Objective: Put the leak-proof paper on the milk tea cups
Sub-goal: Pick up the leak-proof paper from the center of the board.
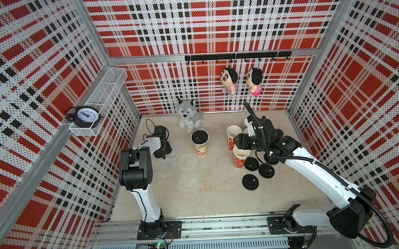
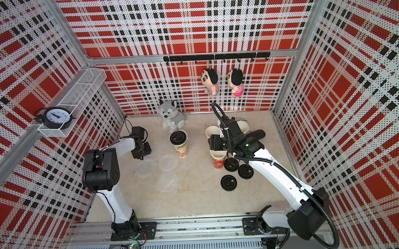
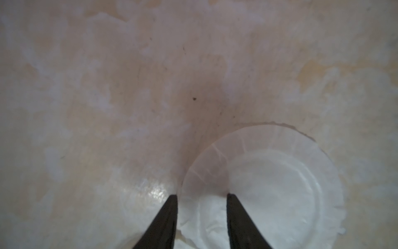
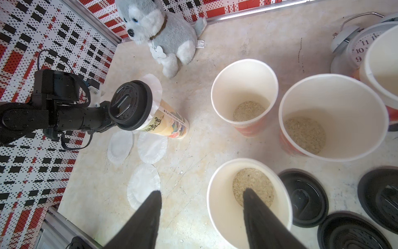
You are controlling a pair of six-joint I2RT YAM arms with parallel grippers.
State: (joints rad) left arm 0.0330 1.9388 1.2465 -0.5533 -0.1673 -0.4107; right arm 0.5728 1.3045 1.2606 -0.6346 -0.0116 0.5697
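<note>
Left gripper [image 3: 202, 194]: jaws apart, straddling the crinkled rim of a leak-proof paper sheet [image 3: 269, 183] lying flat on the counter [image 3: 107, 86], toward its left edge.
Right gripper [image 4: 202, 190]: jaws apart, empty, near an open milk tea cup [image 4: 221, 194].
Cream cup [image 4: 165, 124]: already papered and lidded.
Advice: pinch only the rim, lift one sheet, keep it level, centre it over an open mouth.

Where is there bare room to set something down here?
Free: the front strip of beige tabletop between the aluminium rail and the black round plastic lids. Crowded: around the open red paper cups and thin whitish paper sheets.
</note>
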